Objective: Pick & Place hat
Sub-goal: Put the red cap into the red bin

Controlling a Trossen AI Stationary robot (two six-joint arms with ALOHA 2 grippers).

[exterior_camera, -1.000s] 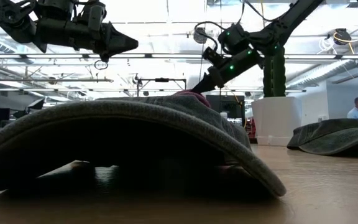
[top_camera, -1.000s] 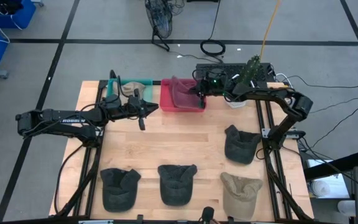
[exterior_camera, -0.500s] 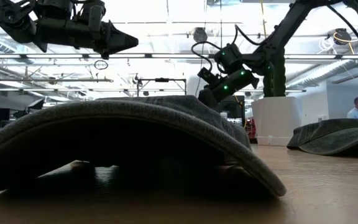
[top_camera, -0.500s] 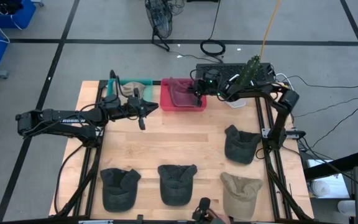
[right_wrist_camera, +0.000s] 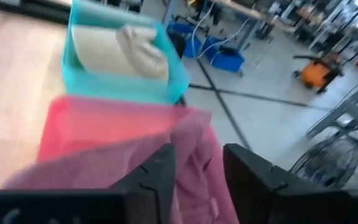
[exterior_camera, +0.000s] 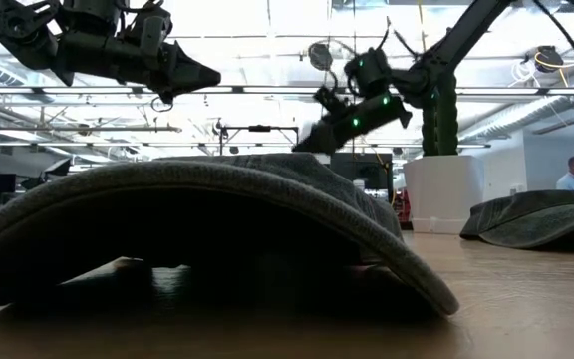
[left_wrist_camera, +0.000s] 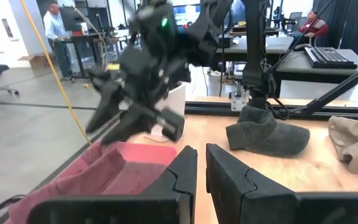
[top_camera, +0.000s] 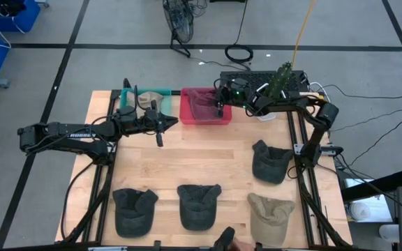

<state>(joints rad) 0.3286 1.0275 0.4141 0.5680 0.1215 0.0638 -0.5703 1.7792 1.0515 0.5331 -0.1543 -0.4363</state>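
A pink hat lies crumpled in the red bin at the table's far edge. My right gripper hovers open just above the bin's right part. In its wrist view the pink hat shows through the gap between the fingers, apart from them. My left gripper hangs shut in the air near the bin's left front corner, holding nothing. Several more hats lie on the table's near half: two dark and one tan. Another dark hat lies at the right.
A teal bin holding a beige hat stands left of the red bin. A white pot with a cactus stands on the table's far edge right of the red bin, and cables lie behind the far right corner. A dark hat fills the low view's foreground. Bare wood lies mid-table.
My right gripper has moved a little toward the table's left over the red bin, dipped, then risen. The pink hat, which stuck up under the gripper's tip, has sunk into the bin and lies there apart from the fingers.
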